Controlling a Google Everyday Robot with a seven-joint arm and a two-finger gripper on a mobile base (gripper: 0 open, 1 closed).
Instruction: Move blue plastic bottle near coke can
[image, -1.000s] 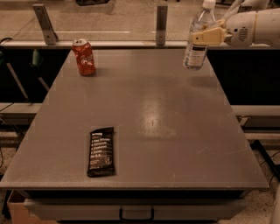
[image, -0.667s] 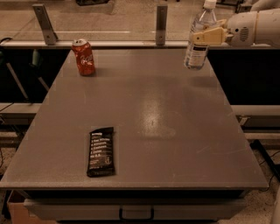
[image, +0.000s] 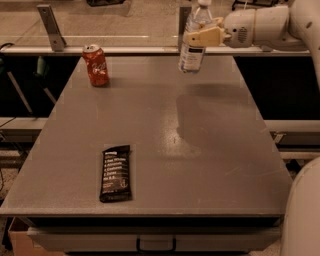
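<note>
The gripper (image: 201, 36) is positioned above the rear edge of the table (image: 150, 125), at the end of a white arm (image: 260, 25) that enters from the upper right of the camera view. Its tan fingers (image: 205, 36) are closed around the upper body of the blue plastic bottle (image: 191, 59), just below the white cap, and the bottle is held upright. The base of the bottle appears to be clear of the table surface, and a darker shadow patch is seen on the grey top below it and slightly to the right. The coke can (image: 96, 65) is stood upright near the rear left corner of the table, well apart from the bottle, with bare table surface between the two. A flat black snack bar wrapper (image: 116, 172) is laid toward the front left of the table, far from both items. A metal post (image: 50, 25) is fixed behind the can.
</note>
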